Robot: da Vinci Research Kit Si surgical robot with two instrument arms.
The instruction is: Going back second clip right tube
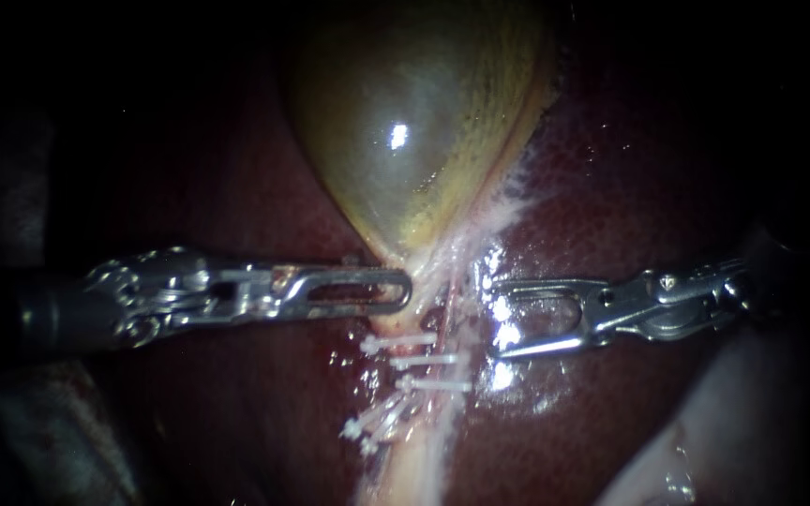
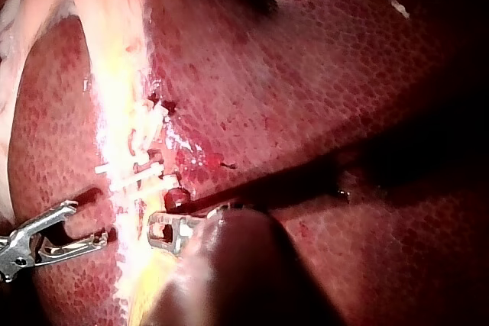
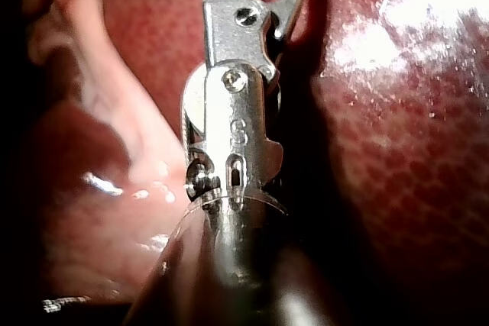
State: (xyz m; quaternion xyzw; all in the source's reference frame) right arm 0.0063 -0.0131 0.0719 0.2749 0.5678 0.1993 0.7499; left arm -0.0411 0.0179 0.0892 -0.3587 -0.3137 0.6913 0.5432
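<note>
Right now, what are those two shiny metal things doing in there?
Two robot instruments are working below the gallbladder, on the liver. The left instrument has its tip at the gallbladder's narrow end. The right instrument sits beside the tubes with its jaws open and empty. Several white clips sit across the tubes.

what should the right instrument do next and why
Probably draw the right instrument back along its shaft, away from the white clips. Its jaws stand open and empty beside them, and several clips already sit in place.
</note>
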